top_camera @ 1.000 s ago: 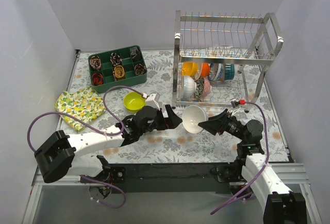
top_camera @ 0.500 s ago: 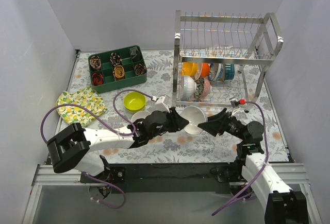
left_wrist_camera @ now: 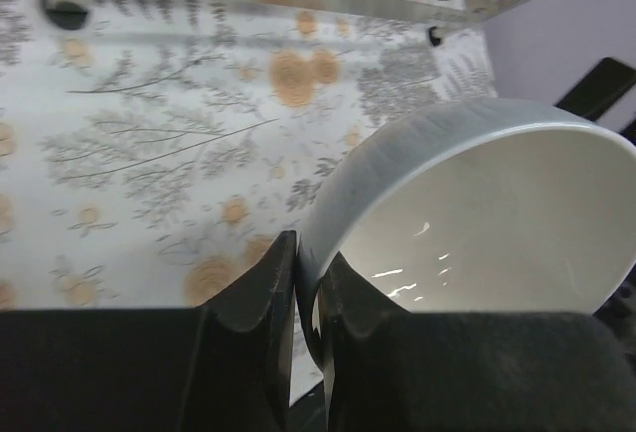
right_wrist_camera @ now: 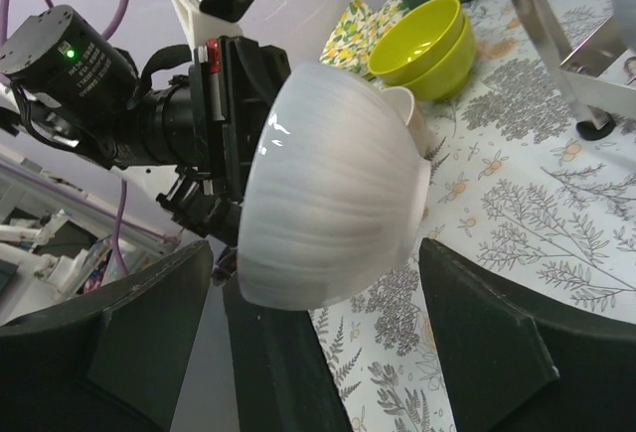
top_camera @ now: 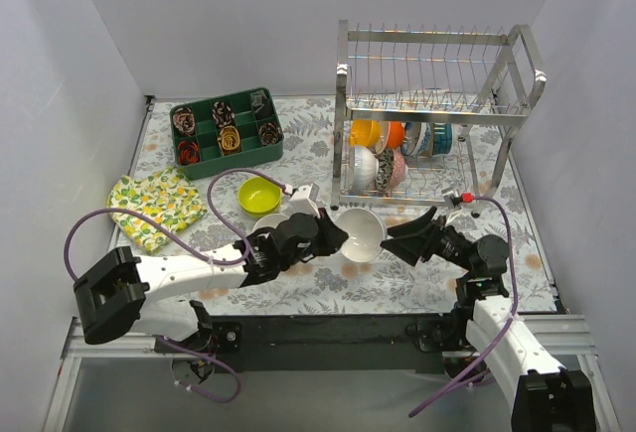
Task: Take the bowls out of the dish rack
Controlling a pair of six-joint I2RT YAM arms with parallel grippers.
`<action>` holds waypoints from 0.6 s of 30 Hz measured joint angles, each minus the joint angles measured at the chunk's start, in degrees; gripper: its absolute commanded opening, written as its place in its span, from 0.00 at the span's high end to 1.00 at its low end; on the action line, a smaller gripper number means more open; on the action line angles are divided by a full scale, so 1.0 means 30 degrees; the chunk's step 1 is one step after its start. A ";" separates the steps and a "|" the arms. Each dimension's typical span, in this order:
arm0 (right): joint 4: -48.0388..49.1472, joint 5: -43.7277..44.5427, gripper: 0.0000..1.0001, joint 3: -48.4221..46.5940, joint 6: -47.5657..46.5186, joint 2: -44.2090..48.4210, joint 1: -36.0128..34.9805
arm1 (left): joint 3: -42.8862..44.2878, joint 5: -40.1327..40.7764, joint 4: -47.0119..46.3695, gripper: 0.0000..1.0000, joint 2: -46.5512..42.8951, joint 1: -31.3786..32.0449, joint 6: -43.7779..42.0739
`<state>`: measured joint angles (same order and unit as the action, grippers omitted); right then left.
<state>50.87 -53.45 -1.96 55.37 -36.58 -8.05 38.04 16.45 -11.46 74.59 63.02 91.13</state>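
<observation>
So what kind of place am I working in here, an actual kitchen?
Likely a lab test booth, not a kitchen: plain walls box in a single floral-covered table, and the dish rack is simply set on it.

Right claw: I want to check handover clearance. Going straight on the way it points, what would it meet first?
The white bowl. It sits straight ahead of the open right claw, in line with the gap between its fingers, and is gripped at the rim by the left claw. The distance is hard to judge.

Top camera looks down from behind — close wrist views share the white bowl [left_wrist_camera: 477,214].
</observation>
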 measured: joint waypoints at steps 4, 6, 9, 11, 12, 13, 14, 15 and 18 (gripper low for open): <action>-0.0648 0.0561 0.03 -0.0007 -0.0576 0.0357 0.0233 | 0.0612 0.1333 0.4444 1.00 -0.1078 -0.0226 -0.1064; -0.1217 0.0816 0.02 -0.0007 -0.1049 0.0546 0.0233 | 0.0969 0.1953 0.6630 1.00 -0.1661 -0.0262 -0.1406; -0.2229 0.1137 0.02 -0.0007 -0.1763 0.0714 0.0233 | 0.1421 0.2506 0.9493 1.00 -0.2492 -0.0488 -0.1668; -0.2965 0.1392 0.02 -0.0007 -0.2317 0.0816 0.0233 | 0.1661 0.2710 1.1213 1.00 -0.3038 -0.0852 -0.1814; -0.3322 0.1494 0.02 -0.0007 -0.2594 0.0838 0.0233 | 0.1763 0.2710 1.1978 1.00 -0.3286 -0.1209 -0.1902; -0.3665 0.1596 0.02 -0.0007 -0.2863 0.0845 0.0240 | 0.1829 0.2674 1.2699 1.00 -0.3504 -0.1647 -0.2069; -0.4058 0.1719 0.02 -0.0007 -0.3140 0.0860 0.0233 | 0.1843 0.2637 1.3376 1.00 -0.3738 -0.2280 -0.2273; -0.4306 0.1778 0.02 -0.0007 -0.3330 0.0867 0.0233 | 0.1843 0.2565 1.3814 1.00 -0.3861 -0.2798 -0.2441; -0.5246 0.1923 0.02 -0.0007 -0.4029 0.0962 0.0233 | 0.1836 0.1749 1.5001 1.00 -0.4211 -0.5217 -0.3264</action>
<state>35.14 -47.68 -1.98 43.29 -33.69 -7.35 43.55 21.69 33.54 61.95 47.37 81.34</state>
